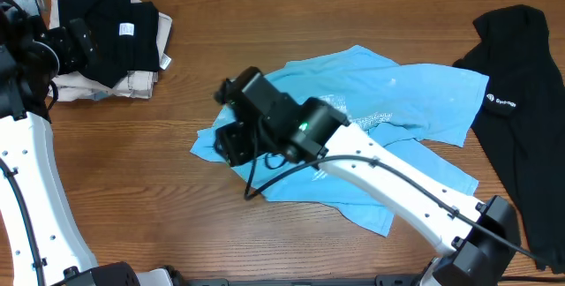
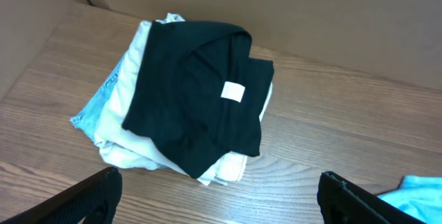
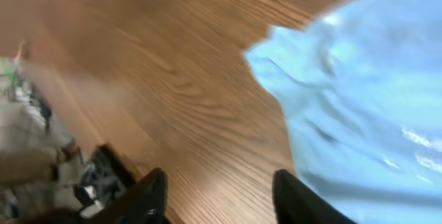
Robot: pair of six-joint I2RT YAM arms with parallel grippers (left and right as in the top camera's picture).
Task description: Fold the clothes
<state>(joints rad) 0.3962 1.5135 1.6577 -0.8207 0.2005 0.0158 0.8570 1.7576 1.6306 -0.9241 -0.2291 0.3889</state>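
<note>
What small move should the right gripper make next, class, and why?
Probably shift sideways onto the edge of the blue T-shirt and close. The right gripper hangs open and empty over the table beside that edge, and the shirt lies crumpled, not yet folded.

We see a light blue cloth T-shirt (image 1: 415, 92) with white letters (image 1: 375, 118) and a black cloth garment (image 1: 521, 65) with a small white logo (image 1: 503, 102).
</note>
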